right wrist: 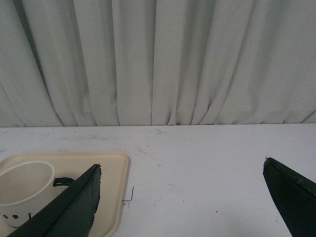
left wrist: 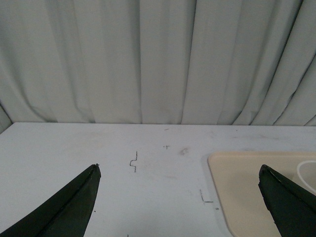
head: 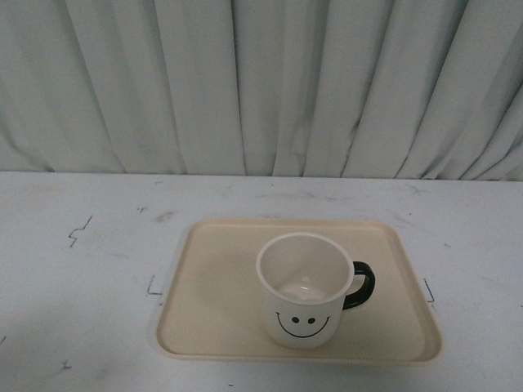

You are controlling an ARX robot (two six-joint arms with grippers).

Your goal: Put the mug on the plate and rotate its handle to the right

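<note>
Mug point(head: 304, 290) upright on plate point(head: 214, 286), lower centre; handle point(head: 362, 285) pointing frame-right. Looks complete. Left gripper point(left wrist: 177, 197), right gripper point(right wrist: 190, 195) spread wide, empty.

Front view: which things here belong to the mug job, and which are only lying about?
Belong to the job:
mug
handle
plate

Only lying about:
table
curtain

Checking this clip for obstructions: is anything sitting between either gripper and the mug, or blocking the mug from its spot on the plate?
Nothing visible. The mug already stands upright on the plate, handle pointing right. Both grippers, left and right, are open and apart from it, with only bare table nearby.
</note>
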